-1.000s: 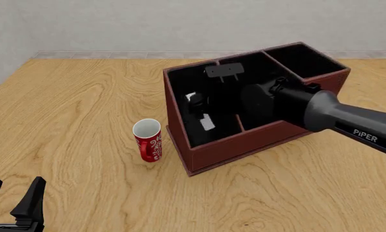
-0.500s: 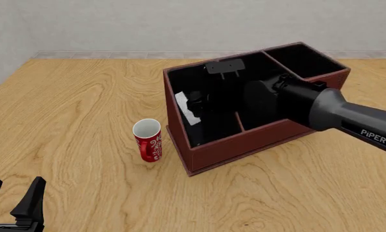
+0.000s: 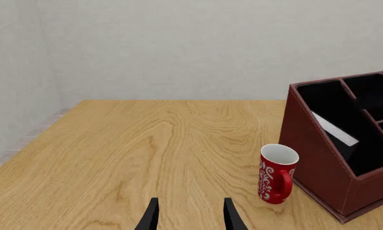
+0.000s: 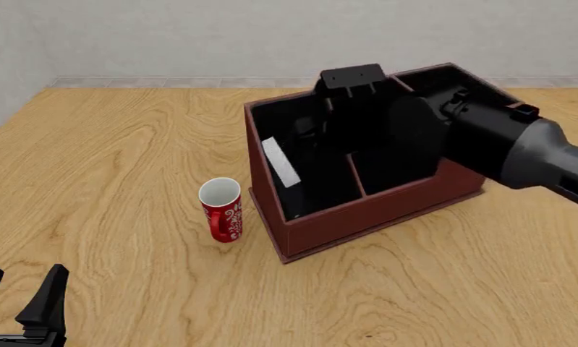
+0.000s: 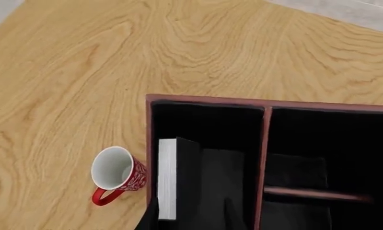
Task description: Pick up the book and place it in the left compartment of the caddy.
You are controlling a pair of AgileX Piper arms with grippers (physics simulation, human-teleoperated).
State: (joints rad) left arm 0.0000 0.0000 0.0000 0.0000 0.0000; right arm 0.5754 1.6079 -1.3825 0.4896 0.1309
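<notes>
- Caddy: reddish-brown box with black lining, stood on the worktop; its far middle portion was hidden in the front view by the right arm, and its right end was cut off in both wrist views.
- Book: stood inside the left compartment, leaning against the outer wall on the mug's side, white page-edge strip uppermost; its black cover was hard to separate from the dark lining.
- Red mug: upright on the worktop just beside the caddy's left wall, apart from it.
- Right claw: over the left compartment, only two dark fingertips showing at the frame edge, spread apart, holding nothing; whether one tip touched the book could not be told.
- Left claw: low over bare worktop, well apart from the mug, fingers spread, empty.
</notes>
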